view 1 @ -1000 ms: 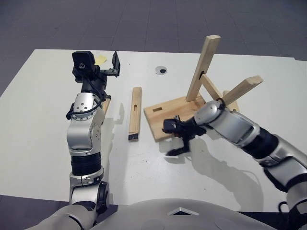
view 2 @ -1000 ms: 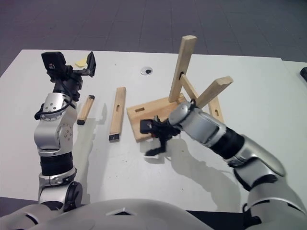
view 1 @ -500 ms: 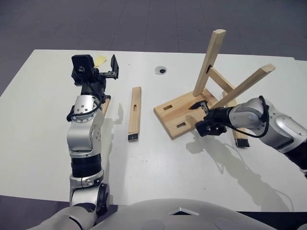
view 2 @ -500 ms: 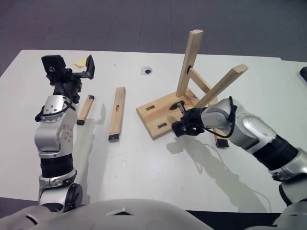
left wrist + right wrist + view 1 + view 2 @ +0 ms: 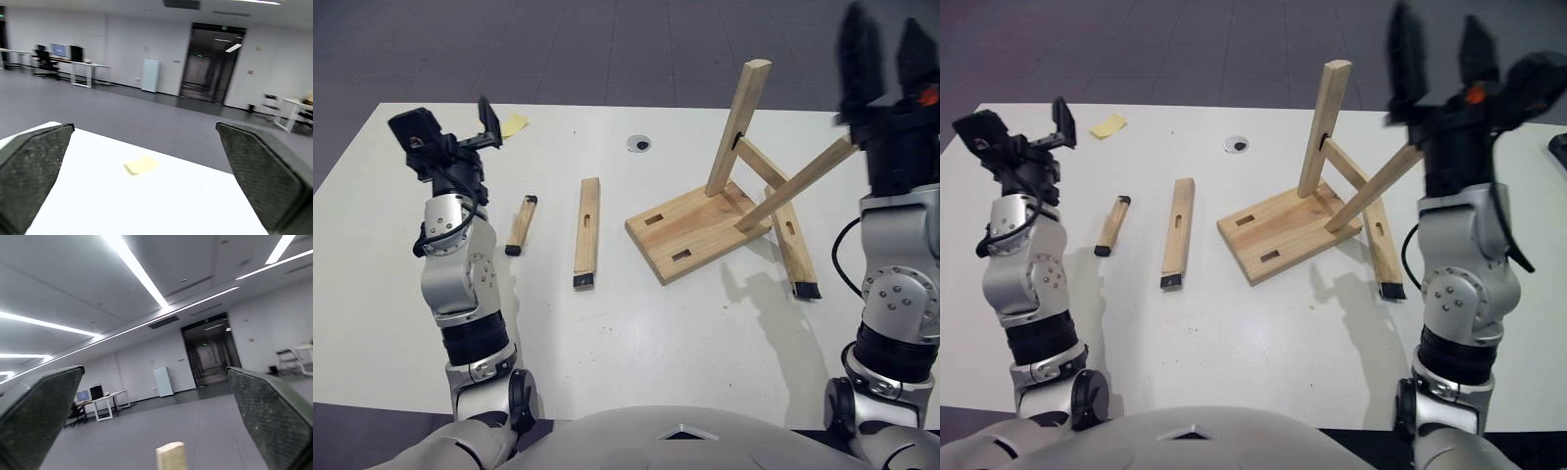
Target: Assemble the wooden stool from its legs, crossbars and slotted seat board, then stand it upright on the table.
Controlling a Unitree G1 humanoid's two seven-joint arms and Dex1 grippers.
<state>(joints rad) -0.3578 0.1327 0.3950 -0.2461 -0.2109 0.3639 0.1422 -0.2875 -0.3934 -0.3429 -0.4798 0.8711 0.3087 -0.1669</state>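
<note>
Swung up off the seat board [image 5: 680, 240] lying mid-table, the right gripper [image 5: 886, 59] gapes empty like the left gripper [image 5: 450, 129]; the loose leg [image 5: 588, 230] beside the board, likely light stiff wood, should suit a mid-length pinch.

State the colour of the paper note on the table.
The paper note is yellow; clearest in right eye view.

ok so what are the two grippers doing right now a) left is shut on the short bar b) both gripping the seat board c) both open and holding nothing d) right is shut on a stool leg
c: the left gripper and the right gripper each have their fingers spread wide with nothing between them, held up off the table, where the seat board lies untouched.
</note>
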